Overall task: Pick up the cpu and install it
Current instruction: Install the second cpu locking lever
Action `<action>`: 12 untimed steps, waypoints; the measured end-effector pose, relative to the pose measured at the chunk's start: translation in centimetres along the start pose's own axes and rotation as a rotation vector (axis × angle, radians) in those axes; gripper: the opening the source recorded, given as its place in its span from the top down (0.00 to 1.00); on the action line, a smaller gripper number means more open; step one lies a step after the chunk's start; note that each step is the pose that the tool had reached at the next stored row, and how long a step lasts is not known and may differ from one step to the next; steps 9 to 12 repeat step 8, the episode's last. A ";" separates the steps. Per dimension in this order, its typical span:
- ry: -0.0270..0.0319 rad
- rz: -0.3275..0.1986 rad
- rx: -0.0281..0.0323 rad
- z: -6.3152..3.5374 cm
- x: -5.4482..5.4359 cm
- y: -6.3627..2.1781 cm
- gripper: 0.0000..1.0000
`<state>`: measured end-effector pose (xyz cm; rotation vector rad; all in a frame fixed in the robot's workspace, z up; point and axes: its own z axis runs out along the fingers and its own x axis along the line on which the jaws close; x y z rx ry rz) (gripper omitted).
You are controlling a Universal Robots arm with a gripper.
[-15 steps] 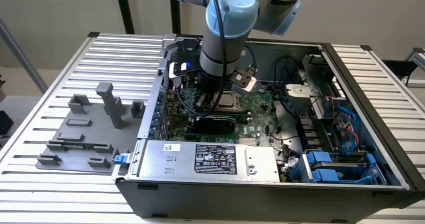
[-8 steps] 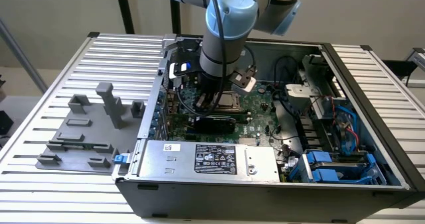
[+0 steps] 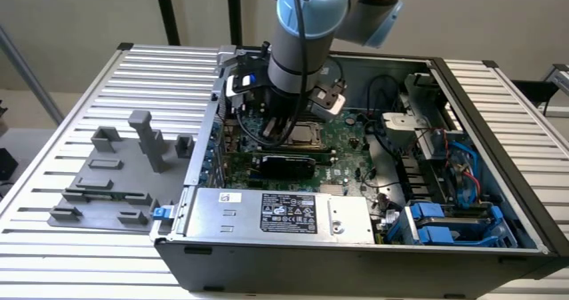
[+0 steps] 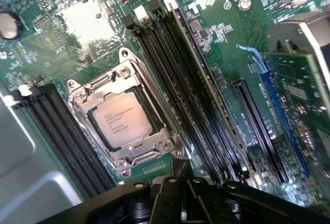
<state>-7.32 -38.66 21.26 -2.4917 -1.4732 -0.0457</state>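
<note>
The gripper (image 4: 178, 195), nearest the wrist camera, is hovering clenched and empty just above the motherboard (image 4: 216, 43), while the cpu (image 4: 119, 121) is already sitting in its metal-framed socket (image 4: 126, 154), suggesting installation is largely complete.

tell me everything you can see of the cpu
The cpu is a flat square chip with a dull silver-grey metal top bearing faint printed text. It lies level in the socket on the green motherboard, ringed by the socket's shiny metal frame with screws at its corners. Nothing grips it; black slots run alongside.
</note>
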 end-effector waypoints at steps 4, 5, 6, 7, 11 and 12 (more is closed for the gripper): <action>-0.0030 0.001 0.0059 -0.43 0.2 0.14 0.89; -0.0032 0.002 0.0059 -0.43 0.2 0.14 0.89; -0.0032 0.002 0.0059 -0.43 0.2 0.14 0.89; -0.0032 0.002 0.0059 -0.43 0.2 0.14 0.89; -0.0032 0.002 0.0059 -0.43 0.2 0.14 0.89; -0.0032 0.002 0.0059 -0.43 0.2 0.14 0.89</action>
